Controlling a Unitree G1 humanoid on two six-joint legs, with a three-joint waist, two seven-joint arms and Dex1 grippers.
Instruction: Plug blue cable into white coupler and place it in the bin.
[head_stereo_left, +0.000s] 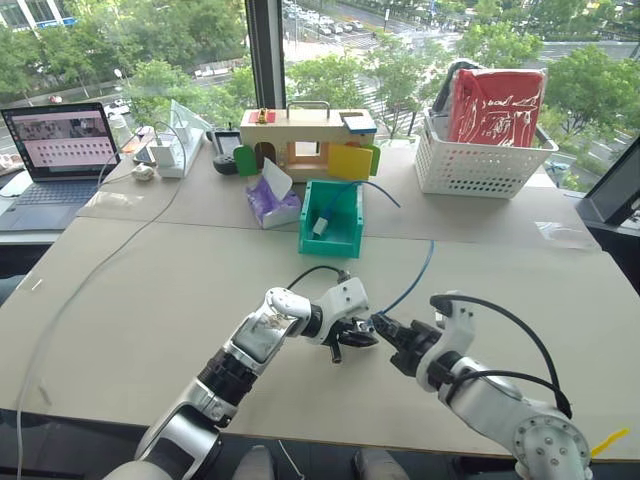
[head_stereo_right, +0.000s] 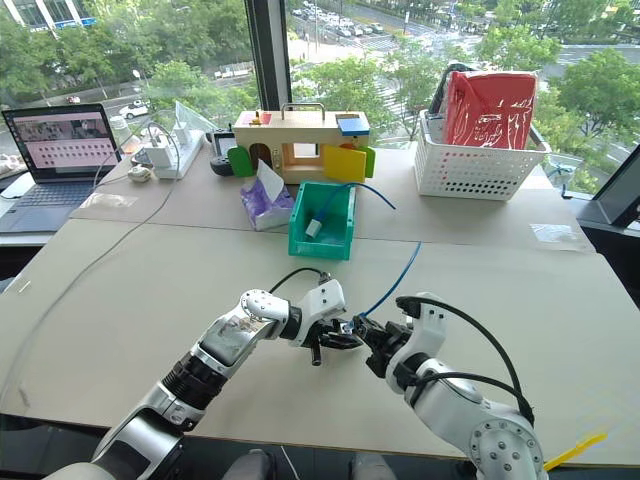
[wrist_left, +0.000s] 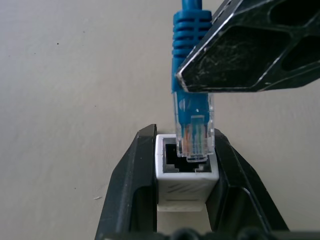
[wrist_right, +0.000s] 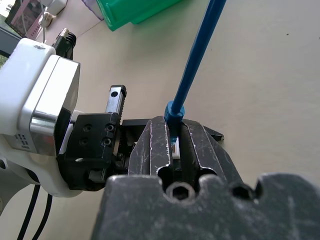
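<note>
Low over the table's front middle, my left gripper (head_stereo_left: 350, 335) is shut on the white coupler (wrist_left: 186, 172), whose dark socket faces outward. My right gripper (head_stereo_left: 385, 328) meets it tip to tip and is shut on the blue cable (head_stereo_left: 415, 275) just behind its clear plug (wrist_left: 194, 132). The plug's tip sits just in front of the mouth of the socket, slightly tilted, with the plug still outside. From there the cable runs back toward the teal bin (head_stereo_left: 305, 238) at the table's middle. In the right wrist view, my right gripper (wrist_right: 175, 142) pinches the cable's blue boot.
Another blue cable with a white piece (head_stereo_left: 325, 215) lies in the bin. Left of the bin is a purple tissue pack (head_stereo_left: 270, 205), and behind the bin a wooden toy house (head_stereo_left: 300, 135). A white lattice basket (head_stereo_left: 480, 160) stands back right, a laptop (head_stereo_left: 55, 150) back left. A grey cord (head_stereo_left: 80, 290) crosses the left side.
</note>
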